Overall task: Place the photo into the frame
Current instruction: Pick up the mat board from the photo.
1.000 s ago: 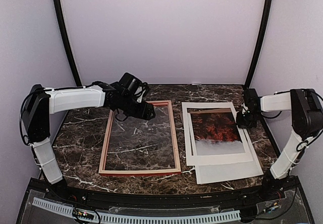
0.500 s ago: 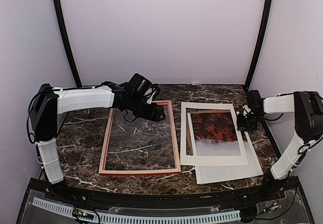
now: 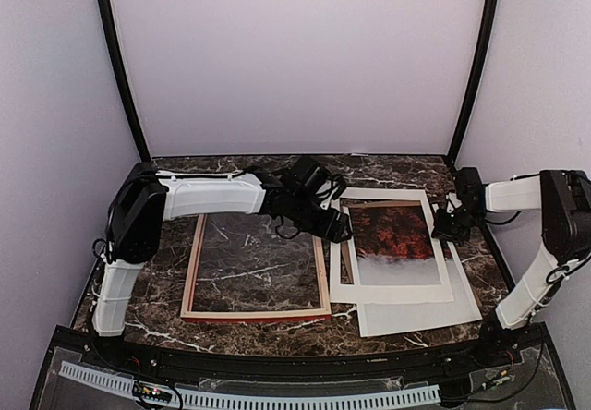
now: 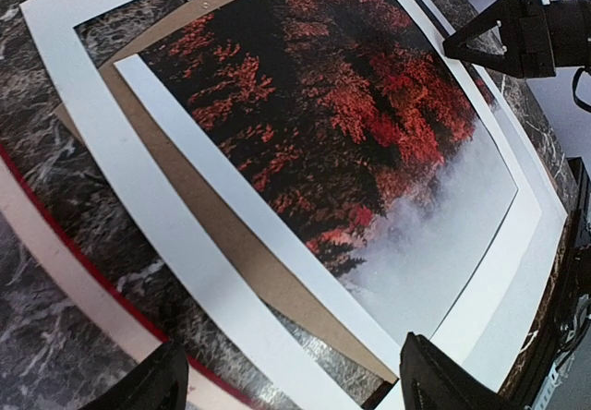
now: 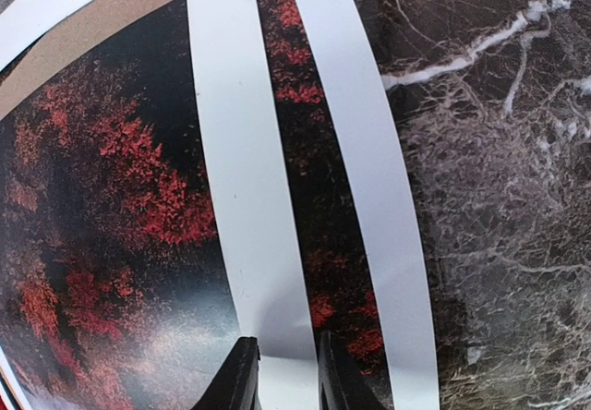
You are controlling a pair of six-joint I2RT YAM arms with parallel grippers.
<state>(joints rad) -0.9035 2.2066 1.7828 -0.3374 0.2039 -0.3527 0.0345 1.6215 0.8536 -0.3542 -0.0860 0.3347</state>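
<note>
The photo (image 3: pixel 391 240), red foliage fading into grey mist, lies right of centre under a cream mat (image 3: pixel 392 292), with a brown backing board (image 4: pixel 222 230) showing beneath. The empty red frame (image 3: pixel 256 315) lies flat to its left. My left gripper (image 3: pixel 334 231) hovers over the mat's left border, open wide; in the left wrist view (image 4: pixel 300 387) the mat strip (image 4: pixel 138 198) and the board's corner lie between its fingers. My right gripper (image 3: pixel 450 226) is at the mat's right border. In the right wrist view (image 5: pixel 288 378) its jaws stand a narrow gap apart over that white strip (image 5: pixel 235 170).
A second white sheet (image 3: pixel 425 316) sticks out below the mat toward the front right. Black poles (image 3: pixel 473 68) rise at the back corners by the walls. Dark marble table (image 3: pixel 157 235) shows around the frame; its right edge is close behind the right gripper.
My left arm has swung right, from the frame's top rail to the mat's left border. The right gripper has stayed at the mat's right border, and the mat has shifted slightly left.
</note>
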